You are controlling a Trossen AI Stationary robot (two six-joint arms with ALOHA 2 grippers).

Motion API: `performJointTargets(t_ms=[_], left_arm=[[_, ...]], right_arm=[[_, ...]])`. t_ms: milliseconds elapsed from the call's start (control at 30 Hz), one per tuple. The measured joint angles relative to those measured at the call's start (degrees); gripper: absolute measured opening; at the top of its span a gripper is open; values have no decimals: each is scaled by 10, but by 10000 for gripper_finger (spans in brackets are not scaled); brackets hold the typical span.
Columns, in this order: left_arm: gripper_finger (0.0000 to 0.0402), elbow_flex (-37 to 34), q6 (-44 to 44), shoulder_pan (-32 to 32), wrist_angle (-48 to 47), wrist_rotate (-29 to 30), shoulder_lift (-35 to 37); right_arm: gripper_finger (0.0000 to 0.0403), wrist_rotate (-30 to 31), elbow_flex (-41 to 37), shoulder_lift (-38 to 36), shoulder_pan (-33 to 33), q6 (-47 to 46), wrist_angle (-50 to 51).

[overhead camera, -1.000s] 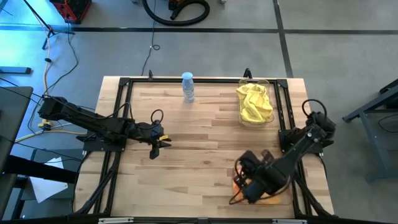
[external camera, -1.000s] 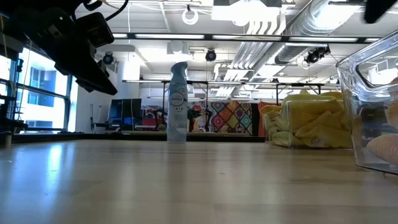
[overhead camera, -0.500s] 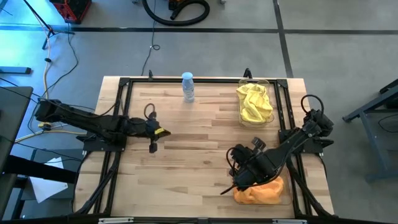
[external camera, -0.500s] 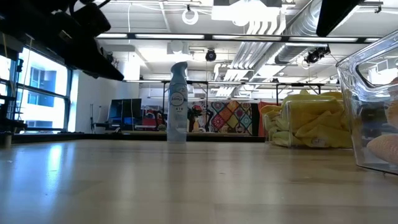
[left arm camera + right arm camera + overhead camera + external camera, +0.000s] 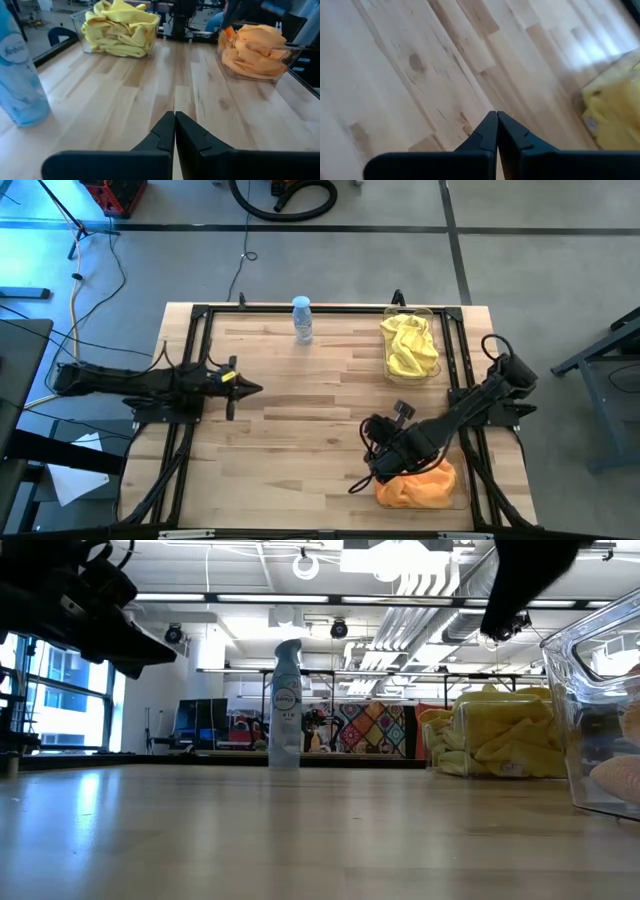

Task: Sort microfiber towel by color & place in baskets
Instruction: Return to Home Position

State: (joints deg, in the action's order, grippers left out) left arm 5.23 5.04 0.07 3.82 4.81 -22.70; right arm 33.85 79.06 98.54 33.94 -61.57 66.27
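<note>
My left gripper (image 5: 250, 388) and right gripper (image 5: 378, 427) fingers together; yellow towels (image 5: 410, 345), orange towels (image 5: 425, 485) in separate clear bins (image 5: 412, 379)

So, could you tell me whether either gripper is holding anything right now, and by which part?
Nothing is held: the dark two-finger left gripper and right gripper are both shut, fingertips together, with nothing between them.

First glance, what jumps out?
Yellow towels heap in the far bin and orange towels in the near bin, both on the right of the table. A spray bottle stands alone at the far edge. The left gripper, at the left edge, and the right gripper, beside the near bin, are shut and empty.
</note>
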Motion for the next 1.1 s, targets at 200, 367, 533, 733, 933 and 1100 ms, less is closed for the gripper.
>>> performJointTargets(t_ms=[200, 367, 533, 733, 933, 1100], left_arm=[[0, 0, -9, 4, -76, 5, 85], [0, 0, -19, 4, -114, 18, 167], [0, -7, -22, 4, -135, 14, 225], [0, -28, -44, 4, -73, -4, 225], [0, -46, -54, 4, -30, -20, 219], [1, -46, -53, 4, -30, -21, 216]], right_arm=[[0, 19, -97, -47, 8, -28, -91], [0, 26, -171, -111, 10, -29, -178], [0, 42, -219, -149, 10, -25, -231], [0, 61, -237, -162, 10, -10, -240], [0, 59, -237, -162, 6, 23, -250], [0, 56, -237, -162, 1, 52, -252]])
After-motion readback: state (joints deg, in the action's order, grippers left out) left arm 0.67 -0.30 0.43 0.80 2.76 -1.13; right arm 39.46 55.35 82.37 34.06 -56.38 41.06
